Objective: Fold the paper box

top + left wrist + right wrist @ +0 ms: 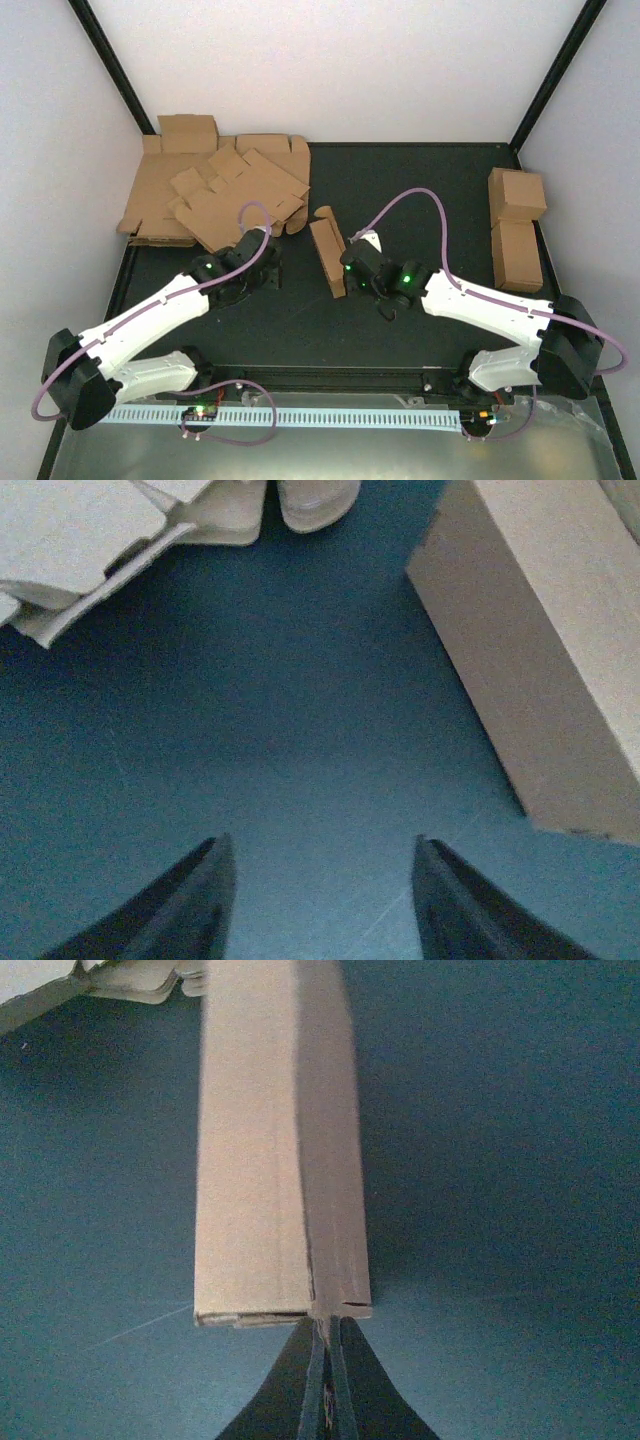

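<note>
Dark table (pixel 420 190), paper box (pixel 327 256) mid-table, flat blanks (pixel 205 195) far left, two cartons (pixel 516 250) right

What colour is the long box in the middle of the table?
Plain brown; the box shows best in the right wrist view.

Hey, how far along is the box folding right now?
Done: the paper box already looks like a long carton mid-table, with a flap still sticking out. In hand: the right end effector, shut, meets its near end; the left end effector is open, off the box. Left: perhaps tucking that end, then the flat blanks far left.
</note>
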